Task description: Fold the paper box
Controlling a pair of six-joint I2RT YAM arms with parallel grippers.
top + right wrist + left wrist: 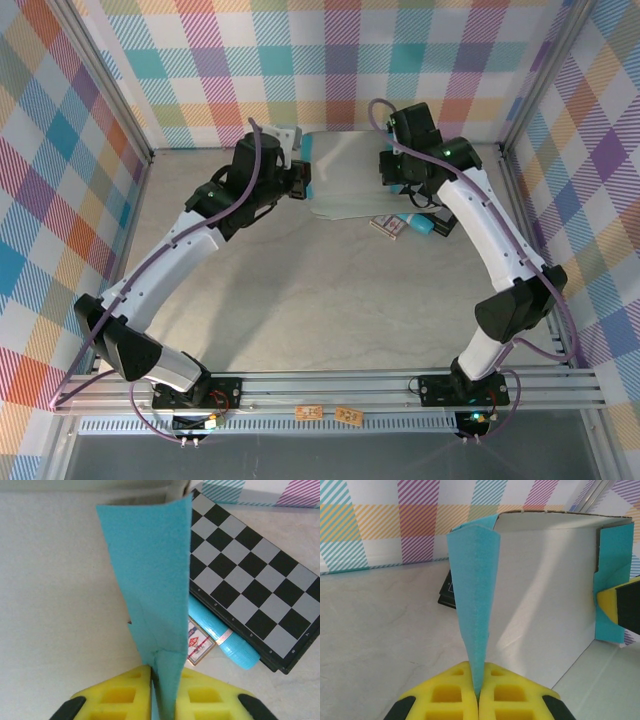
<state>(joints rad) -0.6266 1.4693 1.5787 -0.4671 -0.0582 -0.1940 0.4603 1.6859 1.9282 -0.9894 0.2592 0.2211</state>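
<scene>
Shows, from above, a pale table walled in bright plaid, with two robot arms reaching from the near edge to meet at the middle of the far edge. Places the paper box there: one sheet of thin card, grey-white inner side showing, teal outside, held up well off the table.

At the left: finds the left arm bent inward, left jaws clenched on the box's left flap. From the left wrist, sees this teal flap creased upward and running straight down into the yellow pads, pressed together around it. Judging by the pose, pinches here to stand the side wall up along its crease and stop it springing flat.

At the right: finds the right arm mirroring this, right jaws grasping the right flap, teal card filling the narrow slot between the yellow pads. Likely holds both sides at once to steady the sheet for folding.

Right of the box, in the far right part of the table: notes a black-and-grey checkerboard lying flat, a slim teal tube along its edge, and a small red-and-white card packet just beside the tube.

Counts two arms, one paper box with two gripped flaps, one checkerboard, one tube, one packet.
</scene>
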